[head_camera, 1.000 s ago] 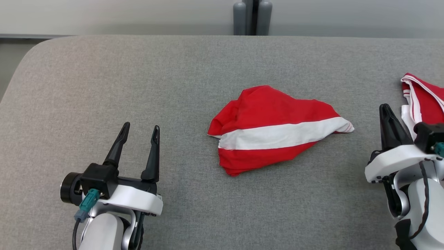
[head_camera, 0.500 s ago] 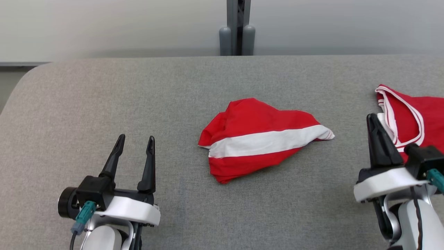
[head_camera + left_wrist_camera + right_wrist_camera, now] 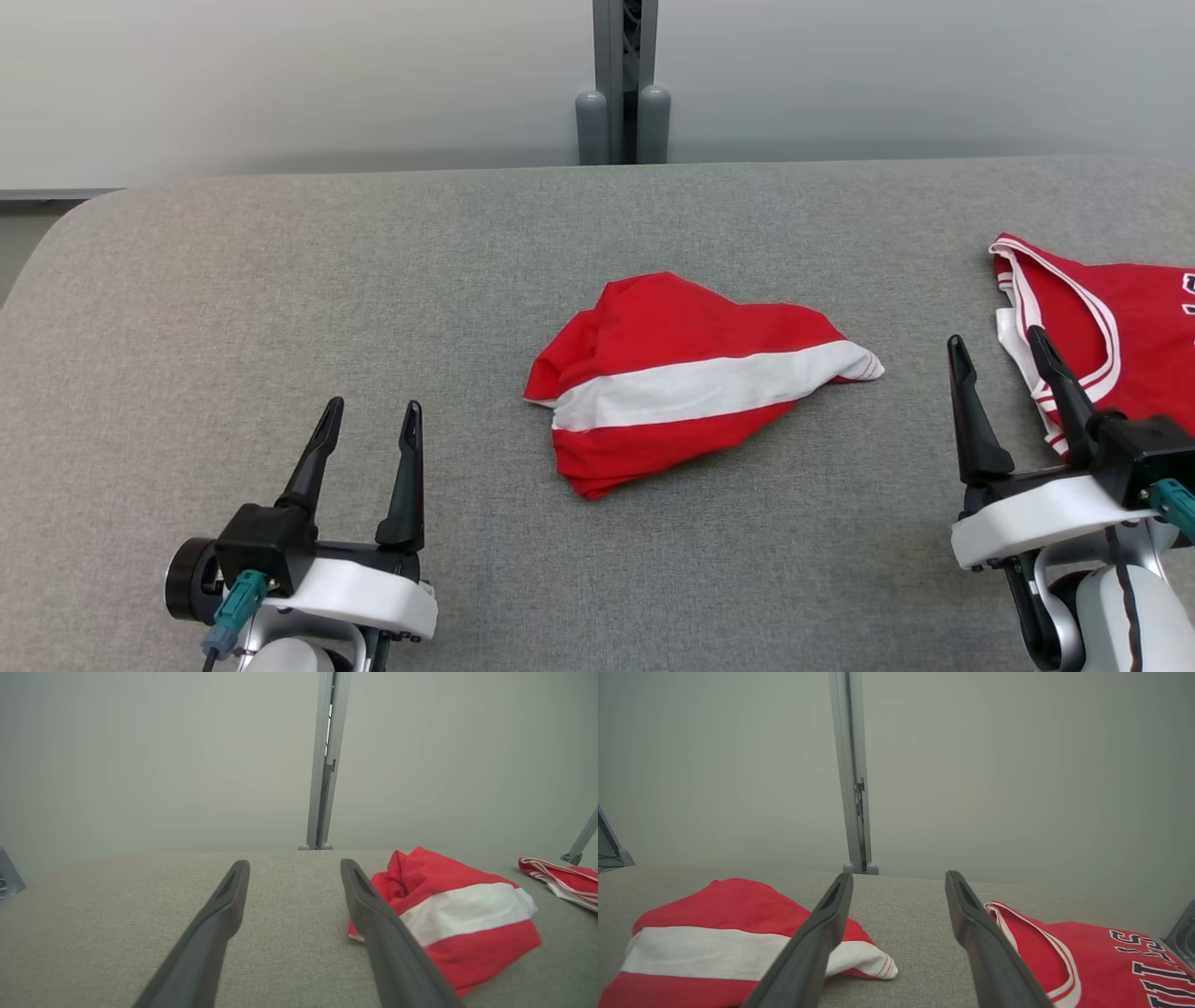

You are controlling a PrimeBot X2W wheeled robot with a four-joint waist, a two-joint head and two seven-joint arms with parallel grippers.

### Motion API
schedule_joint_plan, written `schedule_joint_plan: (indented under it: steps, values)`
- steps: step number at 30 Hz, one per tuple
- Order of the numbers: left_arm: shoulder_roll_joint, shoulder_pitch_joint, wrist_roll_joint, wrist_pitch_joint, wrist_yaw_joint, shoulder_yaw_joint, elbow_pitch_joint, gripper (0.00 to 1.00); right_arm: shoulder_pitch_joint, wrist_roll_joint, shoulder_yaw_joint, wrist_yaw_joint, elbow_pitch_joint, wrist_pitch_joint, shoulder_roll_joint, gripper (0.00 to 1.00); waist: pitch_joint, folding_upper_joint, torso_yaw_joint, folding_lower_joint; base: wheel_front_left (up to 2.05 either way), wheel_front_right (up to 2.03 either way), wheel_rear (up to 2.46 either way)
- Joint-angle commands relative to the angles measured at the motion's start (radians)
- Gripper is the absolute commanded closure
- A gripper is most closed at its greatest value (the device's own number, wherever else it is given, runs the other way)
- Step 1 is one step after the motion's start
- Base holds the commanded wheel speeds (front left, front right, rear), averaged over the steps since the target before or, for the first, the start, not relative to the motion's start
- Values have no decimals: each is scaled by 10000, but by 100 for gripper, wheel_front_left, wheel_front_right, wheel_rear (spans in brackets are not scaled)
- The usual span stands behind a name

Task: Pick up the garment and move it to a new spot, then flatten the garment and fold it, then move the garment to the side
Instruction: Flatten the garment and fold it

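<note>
A crumpled red garment with a broad white stripe [image 3: 695, 383] lies in the middle of the grey padded table [image 3: 280, 280]. It shows at the right of the left wrist view as the same garment [image 3: 460, 910] and at the lower left of the right wrist view [image 3: 719, 933]. My left gripper [image 3: 371, 416] stands open at the lower left, well apart from the cloth. My right gripper [image 3: 996, 341] stands open at the lower right, between the striped garment and a red jersey with white trim [image 3: 1111, 336]. Nothing is between either pair of fingers.
The red jersey [image 3: 1092, 961] with dark lettering lies at the table's right side, close to my right fingers. A grey upright post [image 3: 624, 84] stands behind the table's far edge. The table's rounded left corner [image 3: 65, 224] is at the upper left.
The head camera has tilted up, so the whole scene sits lower and more of the jersey shows. My right gripper has turned, and both its fingers now show spread apart.
</note>
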Motion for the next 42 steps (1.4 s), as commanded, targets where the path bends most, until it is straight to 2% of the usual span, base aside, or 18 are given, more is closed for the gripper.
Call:
schedule_joint_plan:
  steps: [1, 9, 21, 29, 40, 41, 42]
  values:
    - [33, -133, -51, -32, 36, 33, -22, 0, 140, -56, -67, 2, -68, 72, -27, 0, 31, -1, 33, 0, 0, 0, 0]
    - [35, -456, 17, -32, -106, -240, 100, 0, -309, 235, -426, 2, 341, 544, -27, 0, 615, -1, 383, 0, 0, 0, 0]
    - [34, -1061, 173, -32, -169, -460, 333, 0, -1611, 544, -845, 2, 2300, 1071, -228, 0, 1683, -1, 1184, 0, 0, 0, 0]
    - [34, -1177, 148, -32, -173, -549, 327, 0, -2108, 625, -827, 2, 3406, 1092, -339, 0, 1877, -1, 1471, 0, 0, 0, 0]
    - [33, -1210, 134, -32, -128, -600, 267, 0, -2468, 559, -915, 2, 4190, 844, -417, 0, 1971, -1, 1587, 0, 0, 0, 0]
    - [33, -1210, 137, -32, -122, -601, 268, 0, -2514, 571, -888, 2, 4259, 834, -422, 6, 1973, -1, 1592, 0, 0, 0, 0]
    - [34, -1206, 140, -32, -119, -601, 269, 0, -2541, 596, -849, 2, 4328, 820, -421, 71, 1973, -1, 1592, 0, 0, 0, 0]
